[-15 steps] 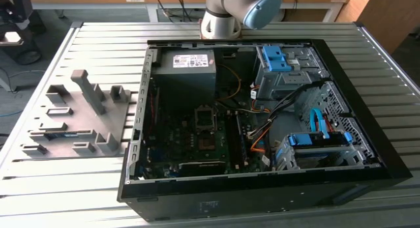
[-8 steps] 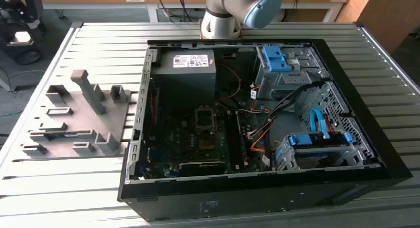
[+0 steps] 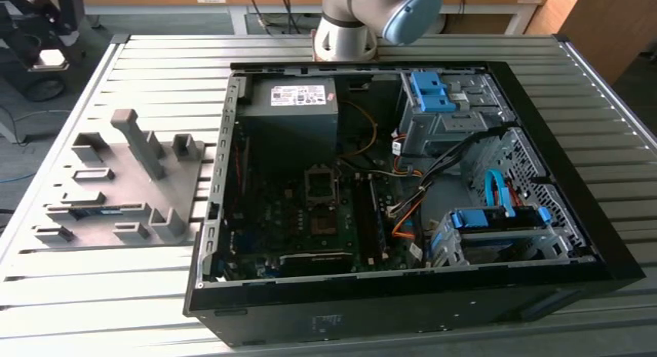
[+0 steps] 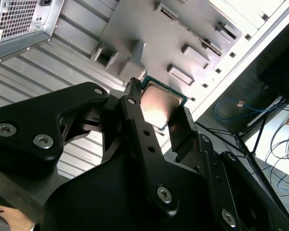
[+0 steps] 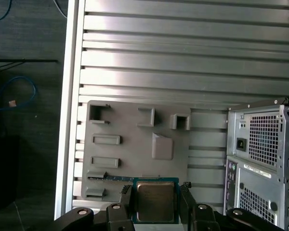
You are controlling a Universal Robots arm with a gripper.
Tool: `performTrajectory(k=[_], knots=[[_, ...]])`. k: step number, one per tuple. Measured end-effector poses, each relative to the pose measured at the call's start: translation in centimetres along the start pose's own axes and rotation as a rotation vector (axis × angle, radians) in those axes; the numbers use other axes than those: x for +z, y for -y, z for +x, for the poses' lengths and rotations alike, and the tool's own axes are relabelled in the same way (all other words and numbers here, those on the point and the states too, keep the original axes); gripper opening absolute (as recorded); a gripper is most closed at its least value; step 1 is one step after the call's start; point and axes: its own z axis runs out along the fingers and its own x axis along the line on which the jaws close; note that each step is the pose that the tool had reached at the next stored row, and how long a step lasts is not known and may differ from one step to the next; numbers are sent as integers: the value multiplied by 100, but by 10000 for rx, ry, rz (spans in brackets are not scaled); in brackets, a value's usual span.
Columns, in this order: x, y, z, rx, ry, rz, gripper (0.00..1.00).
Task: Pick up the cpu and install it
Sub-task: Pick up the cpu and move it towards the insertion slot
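Note:
The cpu [image 5: 155,201], a small flat square chip with a silvery metal top and a green edge, sits between my gripper's [image 5: 155,204] two black fingers [image 5: 126,199]. It hangs well above the grey holder plate [image 5: 135,144] on the slatted table. In the second wrist view the cpu [image 4: 156,103] is pinched the same way, with a finger [image 4: 135,115] against each side. My gripper [image 4: 158,114] is shut on it. In the exterior view the open computer case [image 3: 575,241] lies on its side with the motherboard [image 3: 318,211] exposed.
The grey holder plate [image 3: 123,180] has raised posts and pockets; a thin memory stick [image 5: 111,177] lies in one. Inside the case are the grey power supply [image 3: 291,103], blue drive brackets [image 3: 498,218] and loose cables [image 3: 411,195]. The case's rear panel [image 5: 260,159] stands beside the plate.

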Motion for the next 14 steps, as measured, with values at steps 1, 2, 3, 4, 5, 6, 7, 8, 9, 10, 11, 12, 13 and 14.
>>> performTrajectory(k=[1, 2, 3, 4, 5, 6, 7, 8, 9, 10, 11, 12, 13, 14], knots=[[0, 1, -20, 0, 0, 0, 47], [1, 1, -39, 0, 1, -1, 47], [1, 2, -59, 0, 1, -1, 47], [1, 3, -80, 0, 1, -1, 47], [1, 4, -101, 0, 1, -1, 47], [2, 4, -123, 0, 1, -1, 47], [1, 5, -144, 0, 1, -1, 47], [1, 6, -166, 0, 0, 0, 47], [2, 7, -188, 0, 0, 0, 47], [2, 8, -210, 0, 0, 0, 47], [2, 8, -231, 0, 0, -1, 47], [2, 9, -254, 1, 1, -1, 47], [3, 10, -276, 0, 1, -1, 47], [3, 11, -298, 0, 0, -1, 47]])
